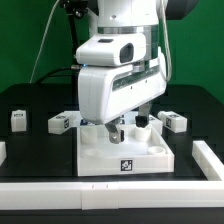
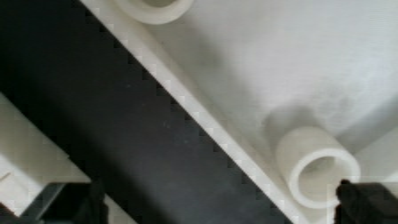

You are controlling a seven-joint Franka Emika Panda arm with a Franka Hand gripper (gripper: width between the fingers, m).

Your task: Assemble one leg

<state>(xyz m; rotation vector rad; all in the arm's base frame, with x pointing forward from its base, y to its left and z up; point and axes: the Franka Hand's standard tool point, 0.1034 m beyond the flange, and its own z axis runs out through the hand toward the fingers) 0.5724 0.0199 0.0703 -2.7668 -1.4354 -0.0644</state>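
The arm's white hand hides the rear part of the white panel [image 1: 100,158] and whatever lies behind it; a small white shape beside the finger on the exterior view's right is a round socket on the panel. The gripper [image 1: 128,128] hangs low over the panel's rear edge, fingers spread, with nothing seen between them. The wrist view shows two round sockets [image 2: 306,152] – both cut off – and the black table [image 2: 125,140]. One leg [image 1: 18,118] lies on the table far to the exterior view's left, a second leg [image 1: 60,123] nearer the panel, and a third leg [image 1: 172,120] to the right, all apart from the gripper. No writing is legible – only black-and-white patterns, such as the panel's front tag [image 1: 127,165].
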